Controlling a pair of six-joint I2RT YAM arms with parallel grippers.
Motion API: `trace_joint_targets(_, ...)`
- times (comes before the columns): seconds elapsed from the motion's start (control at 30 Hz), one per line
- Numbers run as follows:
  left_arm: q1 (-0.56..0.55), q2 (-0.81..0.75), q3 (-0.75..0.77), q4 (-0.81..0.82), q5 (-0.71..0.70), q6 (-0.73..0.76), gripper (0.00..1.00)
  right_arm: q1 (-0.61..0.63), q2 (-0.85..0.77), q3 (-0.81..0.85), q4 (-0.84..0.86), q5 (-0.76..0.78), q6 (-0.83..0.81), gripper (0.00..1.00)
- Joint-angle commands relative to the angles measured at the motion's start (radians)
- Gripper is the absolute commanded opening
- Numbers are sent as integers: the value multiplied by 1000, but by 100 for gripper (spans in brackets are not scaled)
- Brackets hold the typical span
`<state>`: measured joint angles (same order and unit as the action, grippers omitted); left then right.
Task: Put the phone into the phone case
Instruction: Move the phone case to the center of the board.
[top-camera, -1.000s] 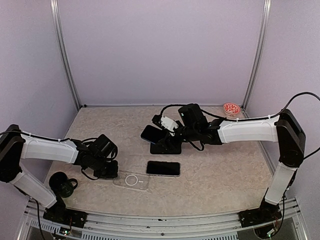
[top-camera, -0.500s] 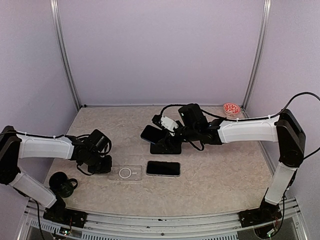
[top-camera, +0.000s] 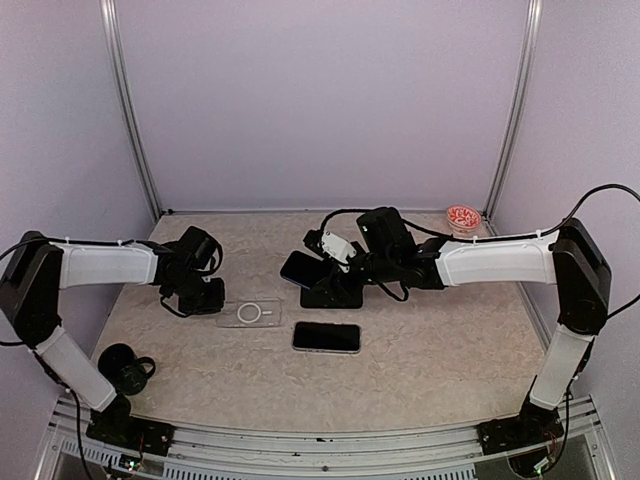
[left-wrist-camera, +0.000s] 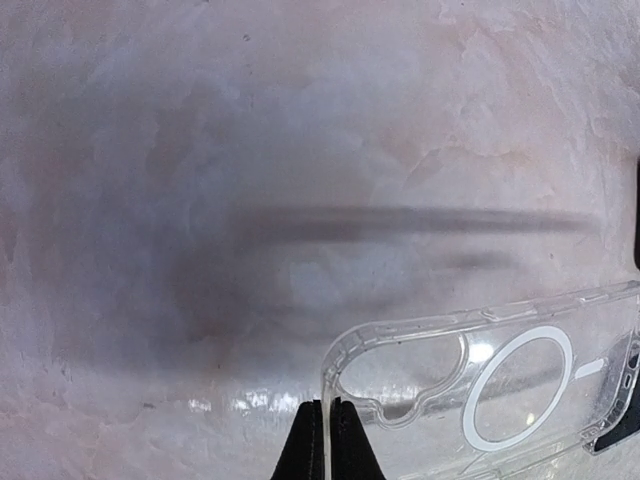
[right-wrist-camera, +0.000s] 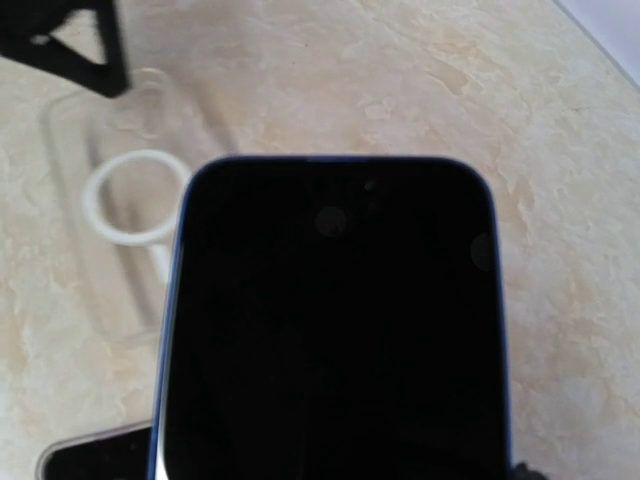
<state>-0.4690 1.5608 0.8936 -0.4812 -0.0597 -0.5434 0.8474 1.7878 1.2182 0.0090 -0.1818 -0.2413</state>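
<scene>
My left gripper (top-camera: 203, 298) is shut on the left edge of the clear phone case (top-camera: 250, 313), which is held just above the table's left. In the left wrist view the fingers (left-wrist-camera: 316, 445) pinch the case's rim (left-wrist-camera: 490, 375) next to its camera cut-out. My right gripper (top-camera: 320, 258) is shut on a blue-edged phone (top-camera: 301, 268), held tilted above the table's middle. This phone fills the right wrist view (right-wrist-camera: 330, 320) and hides the fingers. The case shows beyond it (right-wrist-camera: 115, 200).
A second dark phone (top-camera: 327, 337) lies flat right of the case, near the front. A black stand (top-camera: 335, 293) sits under the right gripper. A black cup (top-camera: 125, 367) stands at the front left. A small red-dotted dish (top-camera: 462, 216) sits at the back right.
My left gripper has carried the clear case away from the front edge, back and slightly left. The right arm and its phone have not moved.
</scene>
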Motion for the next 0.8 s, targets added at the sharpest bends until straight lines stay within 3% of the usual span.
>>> trace_joint_targets(0.0, 26, 107, 97, -28, 11, 94, 1, -10, -47, 22, 49, -23, 12, 67)
trace_joint_targets(0.23, 36, 222, 185, -46, 44, 159, 3, -10, -62, 0, 56, -38, 14, 67)
trace_joint_targets(0.4, 37, 246, 190, -54, 32, 180, 14, -10, -64, -2, 56, -41, 15, 67)
trace_joint_targets(0.53, 48, 229, 188, -54, 24, 177, 29, -10, -58, -2, 57, -46, 17, 67)
trace_joint_targets(0.77, 82, 107, 229, -65, 46, 154, 50, -10, -54, 0, 59, -62, 21, 67)
